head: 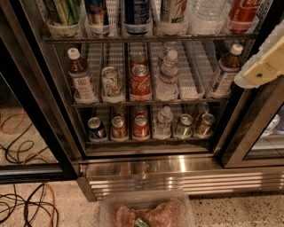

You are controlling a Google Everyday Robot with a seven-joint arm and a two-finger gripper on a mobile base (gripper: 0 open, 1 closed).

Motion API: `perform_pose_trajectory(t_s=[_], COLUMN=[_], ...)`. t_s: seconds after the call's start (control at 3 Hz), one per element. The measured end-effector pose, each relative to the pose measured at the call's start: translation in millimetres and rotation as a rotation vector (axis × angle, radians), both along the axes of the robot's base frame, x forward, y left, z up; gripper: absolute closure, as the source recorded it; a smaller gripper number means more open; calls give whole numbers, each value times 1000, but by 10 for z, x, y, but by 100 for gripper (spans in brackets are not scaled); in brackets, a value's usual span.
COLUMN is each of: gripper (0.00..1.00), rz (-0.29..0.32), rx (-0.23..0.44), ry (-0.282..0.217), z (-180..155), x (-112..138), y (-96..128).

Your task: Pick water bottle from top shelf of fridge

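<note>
While water bottle point(207, 17) stands upright on top shelf point(146, 39), end effector point(262, 68) at right, state unclear.

At the right edge the jaws show a cream-yellow casing point(262, 66), white-rimmed, with one small dark hole

Large clear ribbed plastic water bottle point(207, 15) stood on the top shelf point(151, 39) of the black-framed glass-door fridge point(177, 167) — between a white can point(174, 11) and a red cola bottle point(242, 13). The cream-coloured gripper point(262, 68) hung at the right edge, level with the middle rack point(146, 103).
</note>
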State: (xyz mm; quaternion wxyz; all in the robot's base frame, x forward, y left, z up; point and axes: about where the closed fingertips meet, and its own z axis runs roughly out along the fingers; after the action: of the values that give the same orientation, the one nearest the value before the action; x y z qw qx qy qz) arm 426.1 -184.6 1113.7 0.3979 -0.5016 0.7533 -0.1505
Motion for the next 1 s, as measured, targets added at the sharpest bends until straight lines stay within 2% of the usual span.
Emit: perform_pose_trajectory(t_s=[1.0], gripper=[0], rz=[0], rx=[0], ry=[0], z=[0], x=[0], y=[0])
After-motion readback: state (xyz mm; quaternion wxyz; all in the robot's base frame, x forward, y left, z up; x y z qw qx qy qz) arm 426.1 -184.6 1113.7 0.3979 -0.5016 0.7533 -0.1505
